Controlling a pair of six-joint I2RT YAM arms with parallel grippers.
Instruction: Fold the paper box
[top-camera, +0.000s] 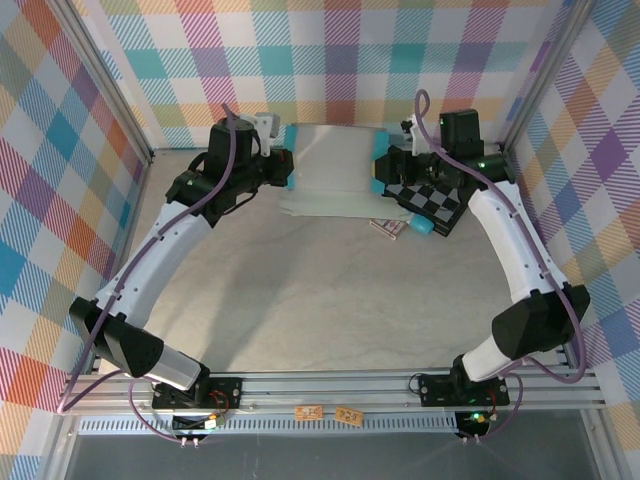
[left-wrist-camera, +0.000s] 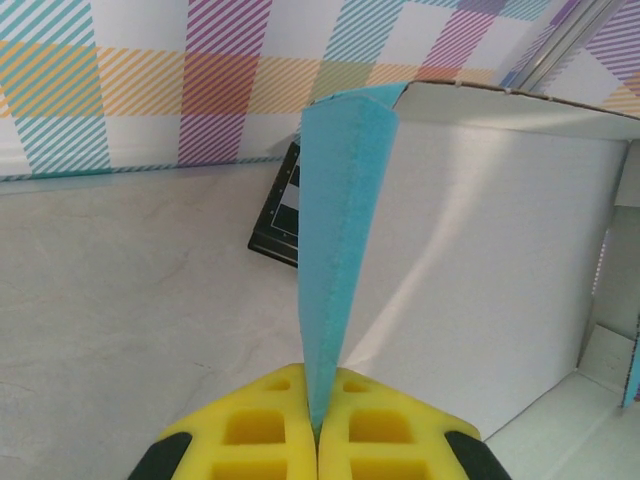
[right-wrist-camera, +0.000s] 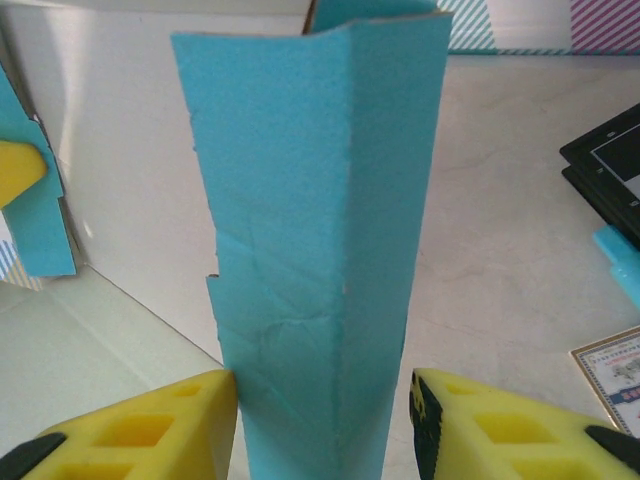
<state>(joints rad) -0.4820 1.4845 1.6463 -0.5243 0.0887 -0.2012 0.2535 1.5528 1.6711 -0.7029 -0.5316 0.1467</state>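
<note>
Teal paper box (top-camera: 325, 170), white inside; black-grey checkerboard (top-camera: 436, 199); plaid walls (top-camera: 60, 150).

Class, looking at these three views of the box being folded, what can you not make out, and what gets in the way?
- Right wrist view: whether the right gripper presses the paper box flap or merely straddles it. The gaps are too fine to judge.
- Left wrist view: most of the checkerboard, hidden behind the raised flap.
- Right wrist view: the card, cut off by the frame edge, its print too small.
</note>
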